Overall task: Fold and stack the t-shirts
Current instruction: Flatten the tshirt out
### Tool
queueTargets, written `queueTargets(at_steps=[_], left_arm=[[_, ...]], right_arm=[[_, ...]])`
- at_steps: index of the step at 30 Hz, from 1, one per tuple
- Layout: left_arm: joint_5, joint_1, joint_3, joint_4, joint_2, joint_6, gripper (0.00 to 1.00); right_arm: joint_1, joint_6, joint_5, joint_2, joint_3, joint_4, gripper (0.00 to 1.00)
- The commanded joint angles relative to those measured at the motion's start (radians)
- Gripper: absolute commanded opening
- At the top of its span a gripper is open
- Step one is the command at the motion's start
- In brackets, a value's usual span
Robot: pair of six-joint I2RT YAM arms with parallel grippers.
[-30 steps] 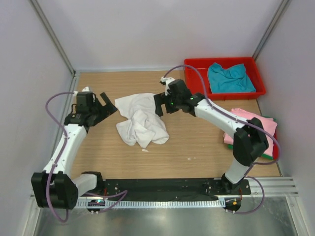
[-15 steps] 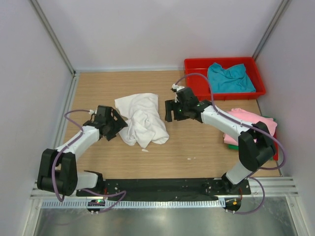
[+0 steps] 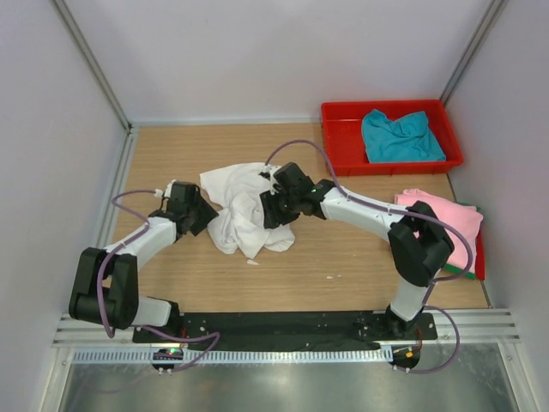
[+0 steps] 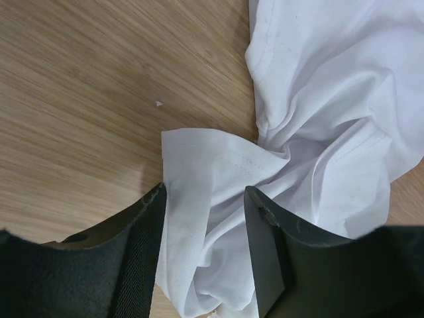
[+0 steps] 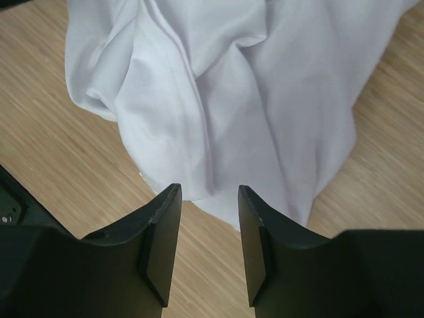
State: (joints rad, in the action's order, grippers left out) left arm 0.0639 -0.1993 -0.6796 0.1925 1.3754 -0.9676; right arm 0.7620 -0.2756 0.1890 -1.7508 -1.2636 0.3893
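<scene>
A crumpled white t-shirt (image 3: 244, 184) lies mid-table. My left gripper (image 3: 204, 215) is low at its left edge. In the left wrist view the jaws (image 4: 204, 192) stand partly apart, straddling a fold of the white cloth (image 4: 318, 99), not pinched tight. My right gripper (image 3: 268, 209) sits over the shirt's right side. In the right wrist view the shirt's hem (image 5: 252, 86) lies just at its tips (image 5: 209, 189), with bare wood between the open fingers. A teal t-shirt (image 3: 399, 136) is bunched in the red tray (image 3: 343, 137). A folded pink t-shirt (image 3: 446, 219) lies at the right, a green one (image 3: 455, 271) under it.
Grey walls close in the table on the left, back and right. The red tray occupies the back right corner. The pink and green pile lies beside the right arm's elbow (image 3: 420, 245). Bare wood (image 3: 343, 257) shows in front of the white shirt.
Both arms have swung inward and down onto the white shirt, left from the left edge, right from the tray side. Both pairs of jaws have narrowed from wide open.
</scene>
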Motion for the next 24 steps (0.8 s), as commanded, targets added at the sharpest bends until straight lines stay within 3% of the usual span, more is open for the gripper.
queueTargets(at_steps=[1, 8, 14, 21, 24], left_arm=[[0.028, 0.009, 0.015, -0.059, -0.006, 0.004, 0.51], [0.03, 0.014, 0.049, -0.064, -0.018, 0.009, 0.4], [0.027, 0.018, 0.069, -0.074, -0.048, 0.032, 0.02], [0.022, 0.049, 0.032, -0.022, -0.07, 0.093, 0.0], [0.007, 0.067, 0.022, -0.001, -0.088, 0.124, 0.0]], right_arm=[[0.031, 0.009, 0.061, -0.027, -0.052, -0.01, 0.45], [0.072, 0.023, 0.066, -0.122, -0.129, 0.029, 0.44], [0.076, 0.009, -0.095, -0.13, -0.16, 0.102, 0.44], [0.077, -0.042, -0.137, -0.156, -0.186, 0.155, 0.43], [0.076, -0.076, -0.068, -0.18, -0.172, 0.125, 0.31]])
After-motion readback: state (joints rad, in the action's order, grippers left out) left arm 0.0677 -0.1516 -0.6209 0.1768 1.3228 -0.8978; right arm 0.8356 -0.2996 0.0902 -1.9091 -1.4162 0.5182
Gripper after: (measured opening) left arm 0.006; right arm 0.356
